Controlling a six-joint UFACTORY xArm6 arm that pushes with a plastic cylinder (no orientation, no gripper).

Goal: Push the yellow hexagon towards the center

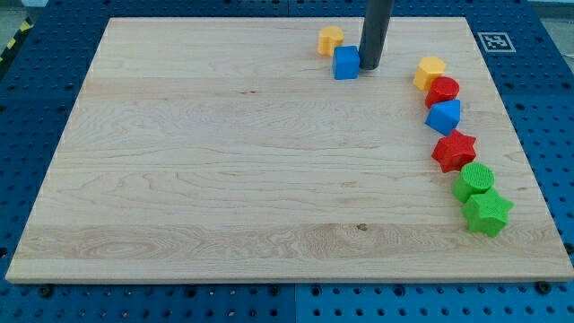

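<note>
Two yellow blocks show. One yellow block point(430, 72), which looks like the hexagon, sits near the board's upper right, at the top of a curved row of blocks. A smaller yellow block point(330, 39) of unclear shape lies near the top edge, just up-left of a blue cube point(346, 63). My dark rod comes down from the view's top. My tip point(369, 69) rests against the blue cube's right side, about 65 px left of the hexagon-like yellow block and not touching it.
Below the yellow block on the right run a red round block point(442, 91), a blue angular block point(444, 117), a red star point(454, 150), a green round block point(473, 180) and a green star point(487, 213). The wooden board point(224, 179) lies on a blue perforated table.
</note>
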